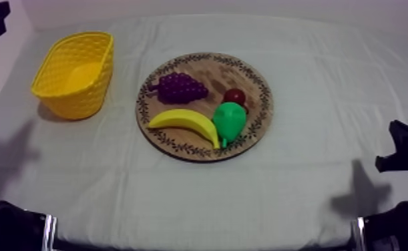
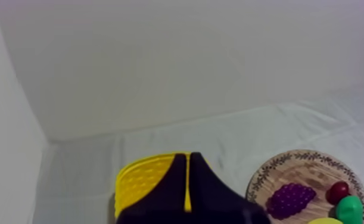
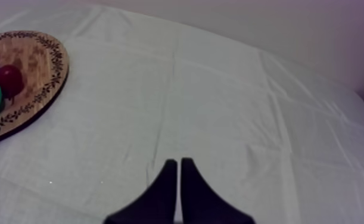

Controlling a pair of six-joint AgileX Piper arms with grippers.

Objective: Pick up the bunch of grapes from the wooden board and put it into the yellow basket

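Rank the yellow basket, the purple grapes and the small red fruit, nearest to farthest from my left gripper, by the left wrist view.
1. Yellow plastic basket, just beyond the left gripper.
2. Purple bunch of grapes, on the round wooden board's basket side.
3. Small red fruit, farther across the board.

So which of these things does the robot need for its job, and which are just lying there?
Needed for the job:
- bunch of grapes, lying on the board
- wooden board
- yellow basket, standing apart from the board

Just lying about, all on the board:
- banana
- pear
- small red fruit
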